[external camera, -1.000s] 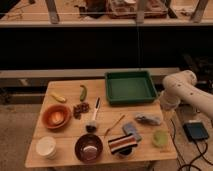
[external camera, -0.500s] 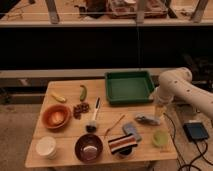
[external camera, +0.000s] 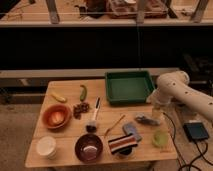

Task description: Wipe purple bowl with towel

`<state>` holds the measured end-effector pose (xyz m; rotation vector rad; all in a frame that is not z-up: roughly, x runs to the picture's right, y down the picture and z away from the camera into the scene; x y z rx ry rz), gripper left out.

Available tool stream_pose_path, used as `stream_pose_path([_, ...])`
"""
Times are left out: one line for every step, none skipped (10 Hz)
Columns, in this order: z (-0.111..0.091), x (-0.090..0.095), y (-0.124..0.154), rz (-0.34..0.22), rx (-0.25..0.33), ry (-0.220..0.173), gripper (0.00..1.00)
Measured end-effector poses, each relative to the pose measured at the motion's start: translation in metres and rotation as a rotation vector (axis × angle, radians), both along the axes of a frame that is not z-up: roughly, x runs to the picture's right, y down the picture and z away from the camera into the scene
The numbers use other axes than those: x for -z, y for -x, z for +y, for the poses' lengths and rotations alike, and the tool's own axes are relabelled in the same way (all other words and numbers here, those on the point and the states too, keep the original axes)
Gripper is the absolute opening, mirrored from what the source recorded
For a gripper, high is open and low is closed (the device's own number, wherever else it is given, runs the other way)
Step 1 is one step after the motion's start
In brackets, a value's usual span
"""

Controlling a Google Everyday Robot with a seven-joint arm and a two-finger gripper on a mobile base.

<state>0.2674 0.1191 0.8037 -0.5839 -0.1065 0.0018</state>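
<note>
The purple bowl [external camera: 89, 146] is dark with a pale inside and stands near the table's front edge, left of centre. The striped towel [external camera: 122, 144] lies bunched just to its right, close to the bowl. My white arm reaches in from the right. My gripper [external camera: 155, 110] hangs over the table's right edge, just below the green tray and above a small grey object [external camera: 146, 120]. It is well to the right of and behind the towel and the bowl, touching neither.
A green tray [external camera: 129, 86] sits at the back right. An orange bowl [external camera: 56, 116], a white cup [external camera: 46, 146], a green cup [external camera: 160, 138], a brush [external camera: 93, 117], a banana [external camera: 59, 97], a green vegetable [external camera: 83, 92] and a blue-grey block [external camera: 131, 131] are spread over the wooden table [external camera: 105, 111].
My arm has swung left from beside the table, and the gripper now hangs over the table's right edge. The objects on the table have not moved.
</note>
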Motion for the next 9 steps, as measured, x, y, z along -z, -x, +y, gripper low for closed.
stream_pose_path([0.007,-0.001,0.0,-0.001,-0.008,0.008,0.66])
stream_pose_path([0.014,-0.003,0.002,-0.002,-0.006,0.02,0.66])
stream_pose_path([0.019,-0.006,0.005,-0.002,0.002,0.026,0.66])
stream_pose_path([0.023,-0.007,0.006,-0.004,0.006,0.031,0.66])
stream_pose_path([0.03,-0.009,0.004,0.002,0.012,0.038,0.66])
stream_pose_path([0.034,-0.011,0.001,0.008,0.013,0.043,0.66])
stream_pose_path([0.036,-0.012,-0.002,0.013,0.014,0.047,0.66])
stream_pose_path([0.04,-0.015,-0.004,0.016,0.021,0.059,0.66])
stream_pose_path([0.046,-0.019,-0.004,0.013,0.034,0.075,0.58])
